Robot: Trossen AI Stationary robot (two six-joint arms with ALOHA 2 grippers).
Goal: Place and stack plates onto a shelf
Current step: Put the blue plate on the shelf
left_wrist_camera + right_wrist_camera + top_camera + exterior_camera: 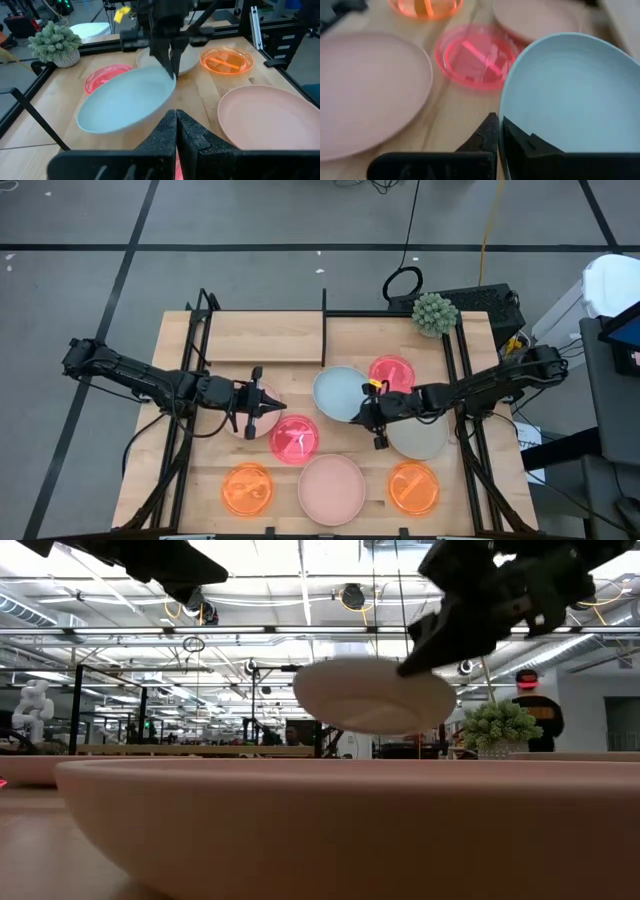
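Observation:
My right gripper [368, 413] is shut on a light-blue plate [340, 392], which the low view shows lifted as a pale plate [375, 695] above the table. My left gripper [270, 408] is shut and empty, over a pale plate [250, 415] on the table's left side. A neon pink plate [295, 439], a second neon pink plate [392, 370], two orange plates [247, 488] [413, 487], a pale-pink plate [332, 488] and a beige plate [420, 438] lie flat on the tabletop. The shelf [265, 337] stands at the far left. My right gripper pinches the light-blue plate's rim [504, 107] on the side toward the table's right and near edge, one finger over the inner face and one under it. The fingers come slanting down from the right. The plate is lifted clear and tilted.
A small potted plant [435, 313] stands at the far right corner. Black frame rails [463, 390] run along both table sides. The shelf's plank is bare. Cables and a dark box [490, 302] lie beyond the far edge.

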